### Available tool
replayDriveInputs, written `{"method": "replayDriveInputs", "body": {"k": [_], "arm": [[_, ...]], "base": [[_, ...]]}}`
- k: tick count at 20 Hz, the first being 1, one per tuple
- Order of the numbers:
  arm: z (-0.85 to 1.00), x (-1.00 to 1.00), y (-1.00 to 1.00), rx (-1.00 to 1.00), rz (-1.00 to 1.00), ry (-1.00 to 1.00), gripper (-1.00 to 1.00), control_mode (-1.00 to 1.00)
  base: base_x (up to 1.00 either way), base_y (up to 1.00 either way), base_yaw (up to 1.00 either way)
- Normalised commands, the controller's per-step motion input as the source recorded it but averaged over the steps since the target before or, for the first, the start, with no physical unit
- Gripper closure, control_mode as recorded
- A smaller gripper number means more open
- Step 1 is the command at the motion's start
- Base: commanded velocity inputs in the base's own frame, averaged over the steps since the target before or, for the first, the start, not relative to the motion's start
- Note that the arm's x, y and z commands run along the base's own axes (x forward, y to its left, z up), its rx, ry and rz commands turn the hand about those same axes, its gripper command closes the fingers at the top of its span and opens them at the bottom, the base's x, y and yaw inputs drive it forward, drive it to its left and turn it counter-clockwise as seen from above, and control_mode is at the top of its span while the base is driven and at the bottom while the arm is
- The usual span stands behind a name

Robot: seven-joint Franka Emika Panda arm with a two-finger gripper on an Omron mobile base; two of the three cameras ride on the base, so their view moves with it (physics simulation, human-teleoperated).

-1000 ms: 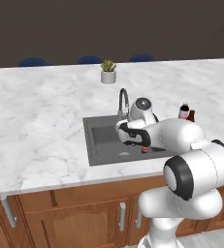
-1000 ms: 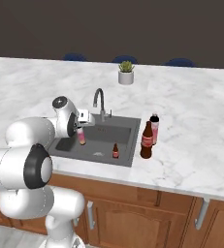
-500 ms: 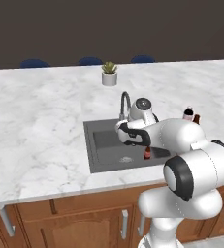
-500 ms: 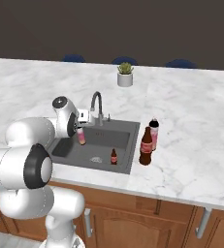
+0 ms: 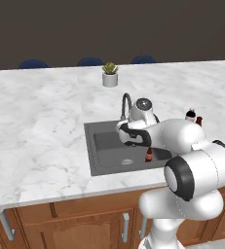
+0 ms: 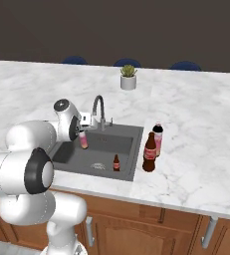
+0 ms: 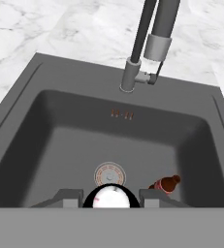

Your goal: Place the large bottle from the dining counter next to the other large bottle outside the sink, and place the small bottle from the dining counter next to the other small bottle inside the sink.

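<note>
The broad white marble dining counter (image 6: 196, 134) is veined in soft grey, over a warm brown wooden base (image 6: 136, 224) with silvery handles. The rectangular recessed sink (image 7: 65, 140) is dark charcoal grey, its curved tap (image 6: 98, 110) a dull chrome. A tall dark-brown glass bottle (image 6: 149, 152) wears a red label; at its 1 o'clock, the pink-labelled tall bottle (image 6: 158, 139) has a dark neck and pale cap. The short pale bottle (image 6: 83, 139) carries a reddish band. A tiny brown bottle (image 6: 116, 163) has a red label. The small potted plant (image 6: 128, 77) is green in a pale grey pot.
</note>
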Motion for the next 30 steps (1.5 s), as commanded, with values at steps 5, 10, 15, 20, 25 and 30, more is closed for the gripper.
{"method": "replayDriveInputs", "body": {"k": [5, 10, 15, 20, 25, 30], "arm": [[0.00, 0.00, 0.00, 0.00, 0.00, 0.00, 1.00, 1.00], [0.00, 0.00, 0.00, 0.00, 0.00, 0.00, 1.00, 1.00], [0.00, 0.00, 0.00, 0.00, 0.00, 0.00, 1.00, -1.00], [0.00, 0.00, 0.00, 0.00, 0.00, 0.00, 1.00, -1.00], [0.00, 0.02, 0.06, 0.00, 0.00, 0.00, 1.00, -1.00], [0.00, 0.03, 0.14, 0.00, 0.00, 0.00, 1.00, -1.00]], "base": [[0.23, 0.00, 0.00], [0.09, 0.00, 0.00], [0.00, 0.00, 0.00], [0.00, 0.00, 0.00], [0.00, 0.00, 0.00], [0.00, 0.00, 0.00]]}}
